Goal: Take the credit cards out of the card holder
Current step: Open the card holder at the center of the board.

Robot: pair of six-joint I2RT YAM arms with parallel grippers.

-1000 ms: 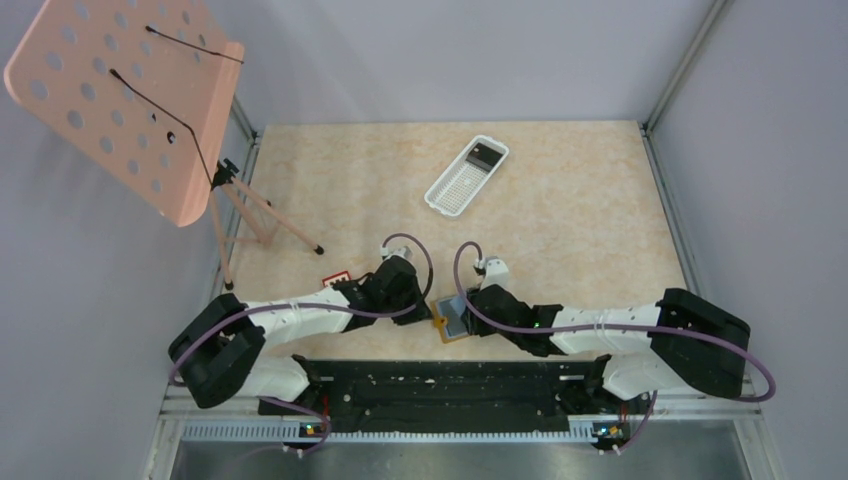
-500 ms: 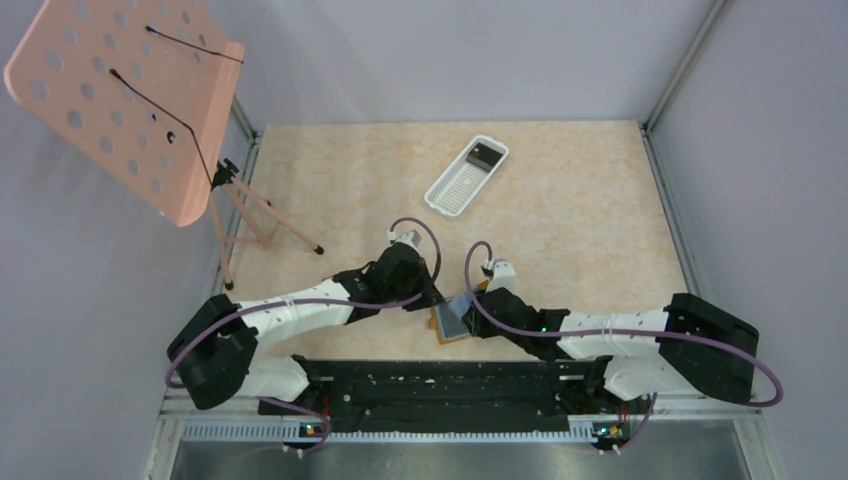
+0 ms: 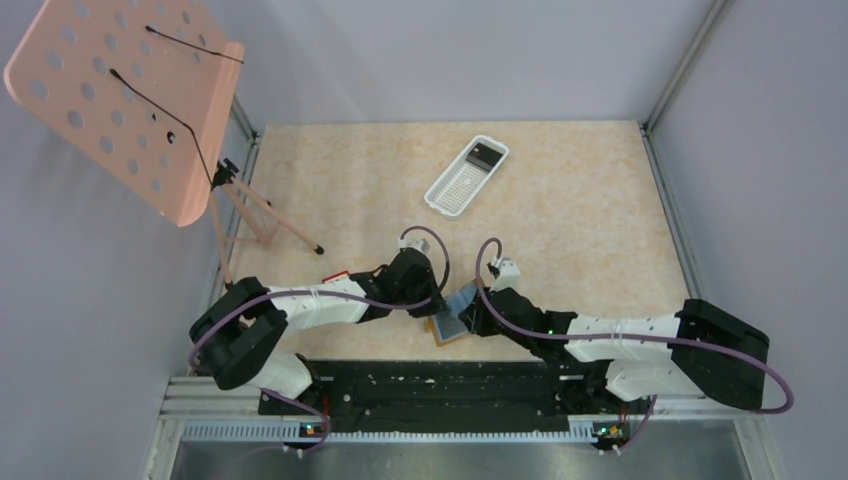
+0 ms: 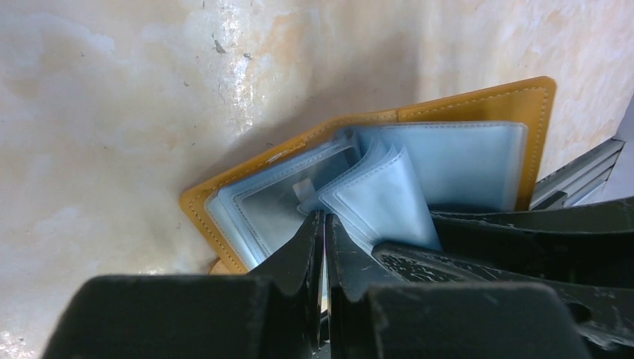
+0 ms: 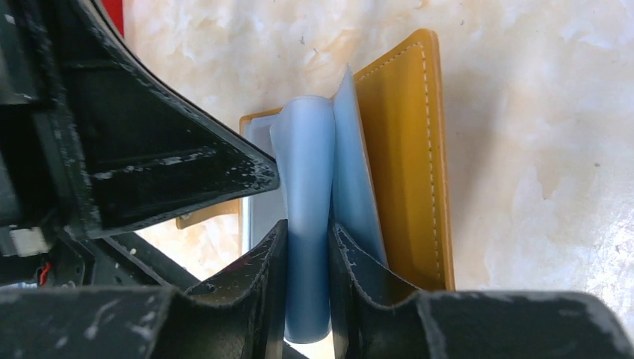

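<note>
Two grippers meet over one card holder (image 3: 447, 327), lying open on the table (image 3: 590, 230) by its near edge. The left gripper (image 4: 323, 224) has its fingers drawn almost together at the clear pockets, and the right gripper (image 5: 308, 232) is clamped on one upright pale blue inner panel (image 5: 308, 149). Farther back sit one white slotted tray (image 3: 466, 176) and, far left, one pink perforated stand (image 3: 120, 100).

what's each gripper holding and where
Right gripper pinches the card holder by its pale blue inner sleeves. Left gripper is nearly closed at a sleeve's edge; whether it grips anything is unclear.
</note>
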